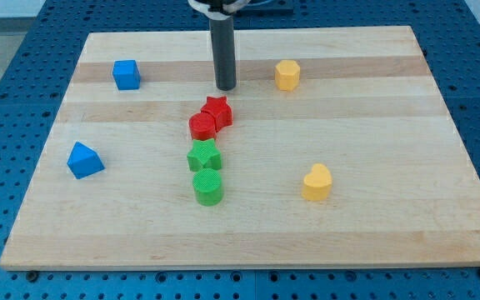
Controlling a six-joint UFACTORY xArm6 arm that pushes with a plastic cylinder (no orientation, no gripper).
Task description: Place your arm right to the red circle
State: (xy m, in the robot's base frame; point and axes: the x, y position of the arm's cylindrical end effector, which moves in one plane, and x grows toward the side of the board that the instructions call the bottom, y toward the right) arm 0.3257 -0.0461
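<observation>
Only one view, so: my tip (226, 87) sits on the board (373, 242) just above the red star (217, 112), toward the view's top, apart from it. No gripper on this rig, just a bare rod, so nothing to open, close or hold. Red circle (202, 127) lies mid-board, touching the star at its upper right. Green star (204, 156) just below the circle, green circle (208, 188) below that. Blue cube (126, 74) top left, blue triangle (84, 160) left, yellow hexagon (287, 75) top right, yellow heart (316, 183) lower right; all well apart from the reds.

Risk, my call: target spot is right of the red circle, and the red star crowds that side. A straight run down from here would hit the star and shove it and the circle. Safer to swing round the view's right, then come in. Overshoot downward could clip the green star.
</observation>
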